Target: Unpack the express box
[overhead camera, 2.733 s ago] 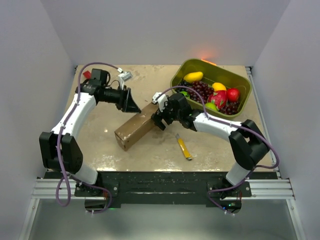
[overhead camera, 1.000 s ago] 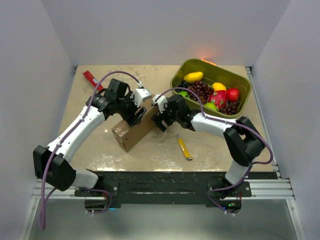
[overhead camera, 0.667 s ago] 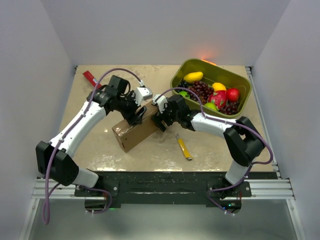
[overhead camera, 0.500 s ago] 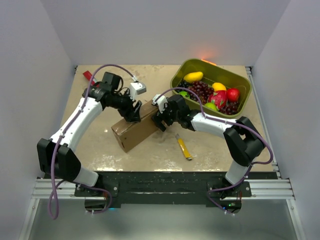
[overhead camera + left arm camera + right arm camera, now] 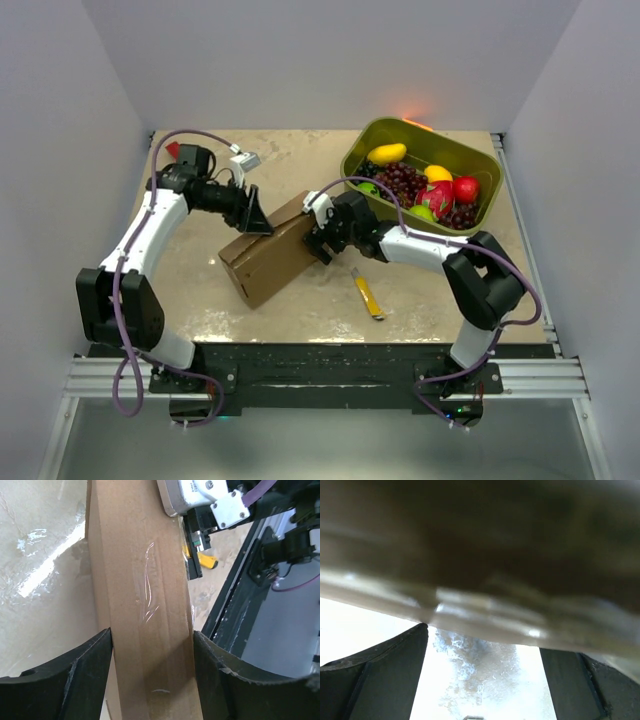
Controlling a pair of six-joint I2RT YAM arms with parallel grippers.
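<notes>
The express box [image 5: 275, 260], plain brown cardboard with clear tape, lies slantwise at the table's middle. My left gripper [image 5: 258, 222] is near the middle of its back edge. In the left wrist view the box [image 5: 142, 555] runs between the fingers [image 5: 85, 675], which press on both of its sides, so that gripper [image 5: 151, 631] is shut on it. My right gripper [image 5: 320, 240] is at the box's right end. In the right wrist view its jaws [image 5: 483, 637] stand wide apart, with blurred cardboard [image 5: 480, 555] across the top and bare table between them.
An olive-green tub [image 5: 480, 160] of fruit stands at the back right. A yellow box cutter [image 5: 366, 293] lies in front of the right arm and also shows in the left wrist view [image 5: 207, 562]. A red thing [image 5: 172, 150] lies at the back left corner.
My left gripper came onto the box's middle, then drew back left a little. The box tipped slightly and shows more of its top face. The right gripper stayed.
</notes>
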